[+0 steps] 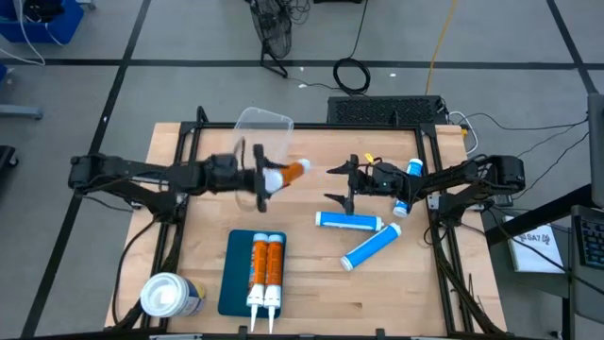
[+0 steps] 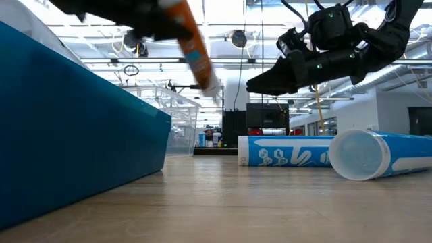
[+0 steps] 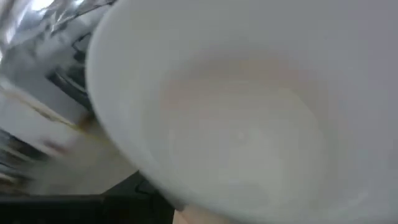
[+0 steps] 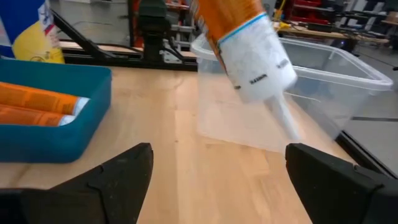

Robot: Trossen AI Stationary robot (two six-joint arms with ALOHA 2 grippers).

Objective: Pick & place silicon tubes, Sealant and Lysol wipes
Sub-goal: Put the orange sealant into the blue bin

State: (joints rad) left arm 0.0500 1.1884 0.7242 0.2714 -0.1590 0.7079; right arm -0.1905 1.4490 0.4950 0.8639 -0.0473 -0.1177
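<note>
The left pincer (image 1: 261,179) was clamped on an orange tube (image 1: 286,174) held aloft, while the right pincer (image 1: 343,186) hung nearby, fingers apart.

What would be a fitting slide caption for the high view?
Left claw carries an orange tube above the table; open right claw waits.

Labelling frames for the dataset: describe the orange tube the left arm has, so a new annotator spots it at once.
Start at the clear plastic bin at the table's far edge. Just in front of it, the left gripper holds an orange-and-white tube in the air. The two other orange tubes lie side by side in the blue tray; the blue tubes lie on the wood.
</note>
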